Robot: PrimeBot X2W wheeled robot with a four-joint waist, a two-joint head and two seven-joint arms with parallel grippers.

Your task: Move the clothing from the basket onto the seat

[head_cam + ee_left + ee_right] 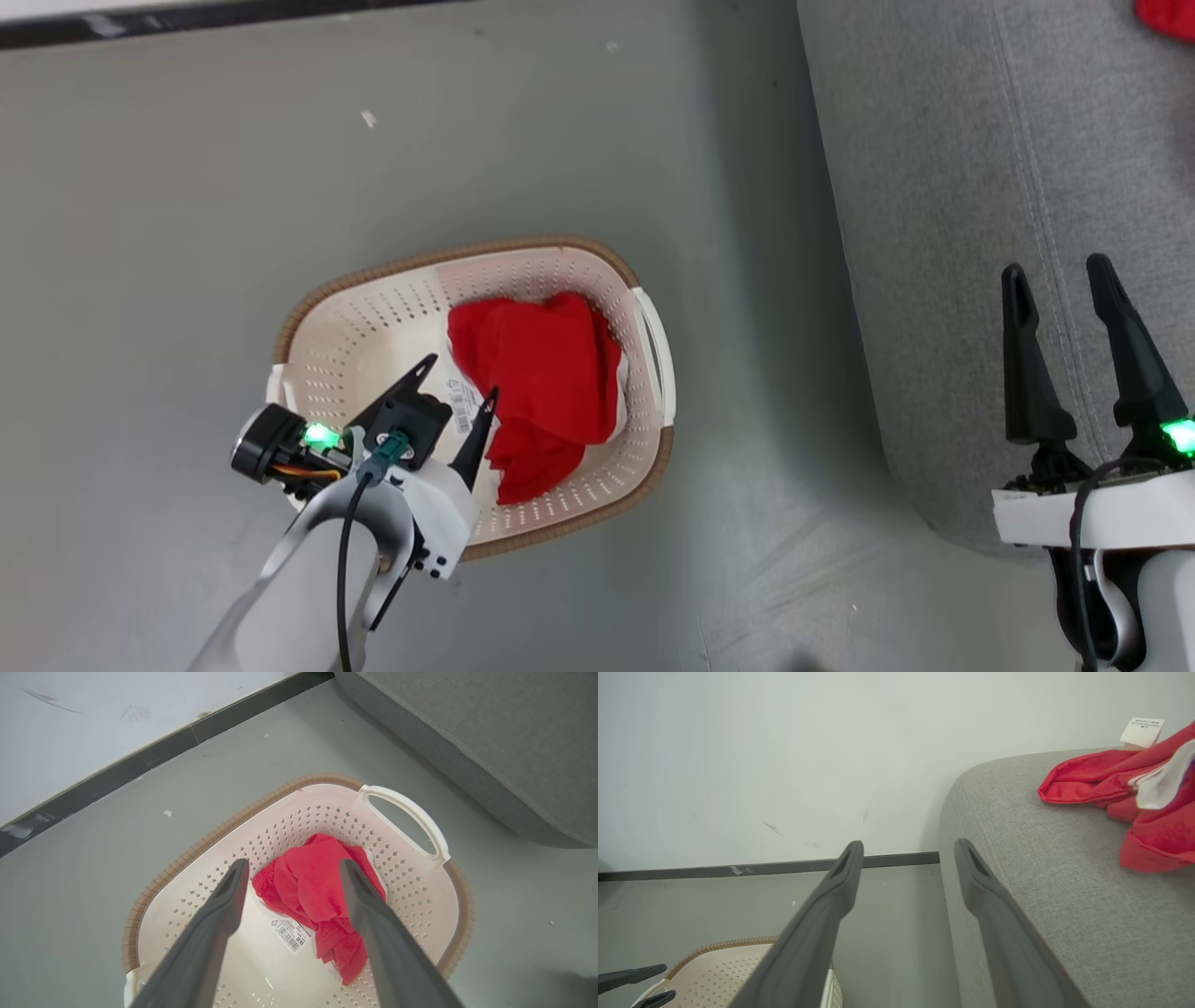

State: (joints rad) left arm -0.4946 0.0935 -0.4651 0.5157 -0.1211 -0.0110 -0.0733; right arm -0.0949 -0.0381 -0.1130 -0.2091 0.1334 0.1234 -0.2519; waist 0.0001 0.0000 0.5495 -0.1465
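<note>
Left tool (460,376) is wide open with nothing in it, hanging over the basket (448,257) with its fingers pointing down into it. Right tool (1055,266) is just as wide open and just as empty, parked over the near left edge of the sofa (980,187), well apart from the basket. So your left arm is clearly the one for this grab.

The bit that matters: the clothing (541,373) is bunched in the right half of the basket, up against the wall by the right handle (656,345). That puts it a little right of your left tool's centre. From the left wrist view the heap sits between the fingers but crowds the right one, while the left finger is just left of the barcode sticker (289,935). Can't tell if the right finger is brushing the cloth. The heap's long axis runs far to near, roughly along the fingers, so they'd close across its narrow side. I'd nudge right a touch before dropping down.

In the way: the basket's right wall and handle, then a strip of floor (766,420) before the sofa, so you'll have to lift over the rim. Another red garment (1092,777) lies on the far right of the sofa.
</note>
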